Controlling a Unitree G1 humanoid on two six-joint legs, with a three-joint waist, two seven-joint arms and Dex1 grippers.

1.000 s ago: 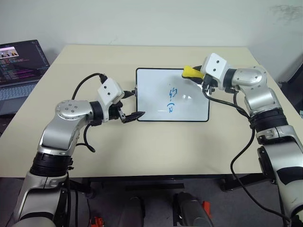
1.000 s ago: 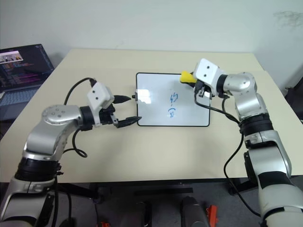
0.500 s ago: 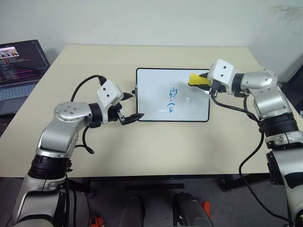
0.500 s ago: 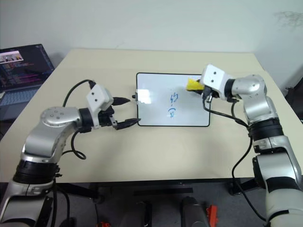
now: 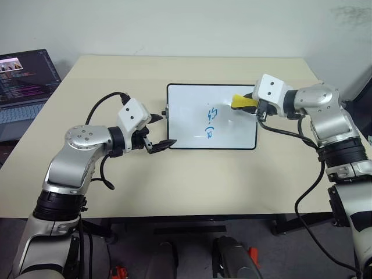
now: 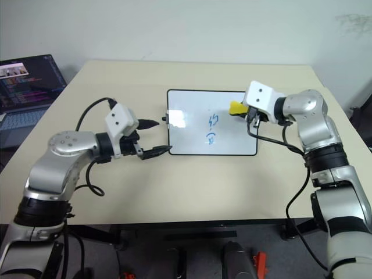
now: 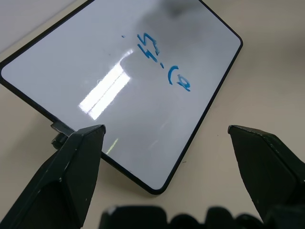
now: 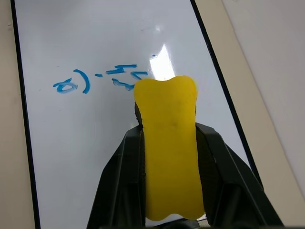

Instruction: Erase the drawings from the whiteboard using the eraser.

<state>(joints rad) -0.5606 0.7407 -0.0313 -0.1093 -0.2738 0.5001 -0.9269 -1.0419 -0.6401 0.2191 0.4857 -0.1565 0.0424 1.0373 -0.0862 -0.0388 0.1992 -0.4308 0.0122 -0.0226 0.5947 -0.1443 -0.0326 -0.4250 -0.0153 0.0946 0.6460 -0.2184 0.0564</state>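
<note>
Right tool (image 6: 243,108) pinching eraser (image 5: 240,103) beside drawings (image 5: 210,122), left tool (image 5: 158,130) spread at whiteboard (image 5: 186,125) corner: unclamped, risks sliding under wipe.

R fingers (image 5: 253,104) grip eraser (image 5: 240,102) over whiteboard (image 5: 186,125); drawings (image 5: 211,121) intact.

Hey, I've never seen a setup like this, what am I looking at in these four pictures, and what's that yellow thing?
This is a humanoid robot with two arms at a table. Two pictures come from cameras on its head, looking down; the other two come from cameras on its wrists. On the table lies a whiteboard with blue drawings. The yellow thing is the eraser, clamped in the right gripper over the board's right part, beside the drawings. The left gripper is open at the board's left edge, holding nothing. A laptop sits at far left.
</note>
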